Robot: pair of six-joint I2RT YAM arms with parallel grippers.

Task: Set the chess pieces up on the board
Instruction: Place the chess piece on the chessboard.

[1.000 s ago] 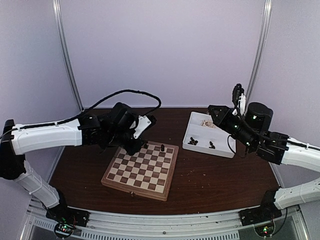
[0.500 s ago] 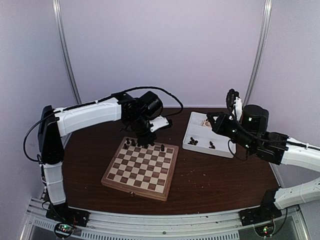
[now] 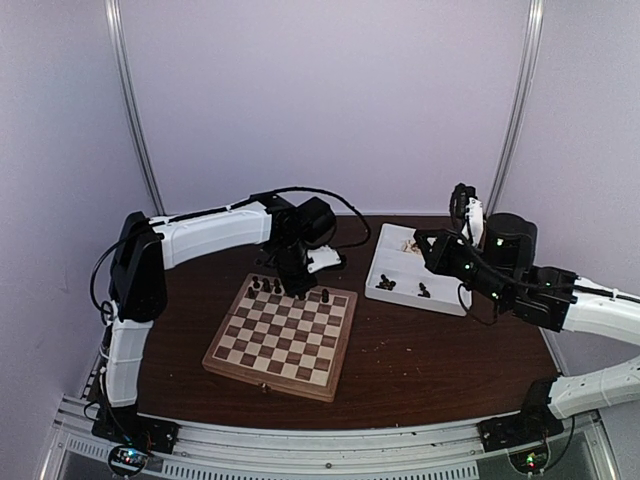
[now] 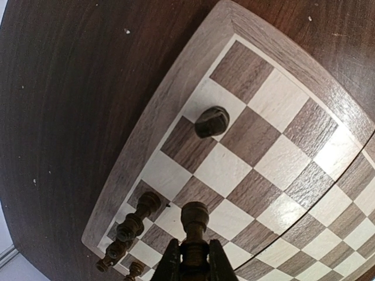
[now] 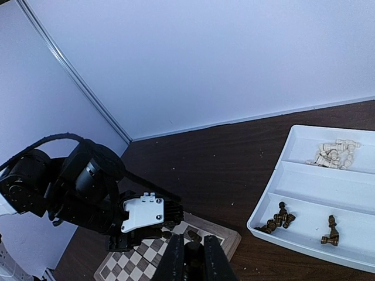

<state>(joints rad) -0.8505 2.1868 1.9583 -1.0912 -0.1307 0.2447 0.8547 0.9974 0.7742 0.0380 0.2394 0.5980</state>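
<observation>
We list the left gripper (image 4: 194,249) clamped on a dark piece (image 4: 194,213) over the board (image 3: 265,373), whose far row carries several dark chess pieces (image 3: 262,287). Rightward, the white tray (image 3: 455,300) holds cream pieces (image 5: 334,153) and loose dark pieces (image 5: 275,219); near it hangs the right gripper (image 5: 191,260), whose grip we cannot tell.

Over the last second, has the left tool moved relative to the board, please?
Yes: the left tool shifted right along the far edge of the board.

A white tray (image 5: 328,187) sits on the dark tabletop (image 5: 222,152), cream chess pieces (image 5: 334,153) in its far compartment, dark chess pieces (image 5: 275,218) in the nearest.
</observation>
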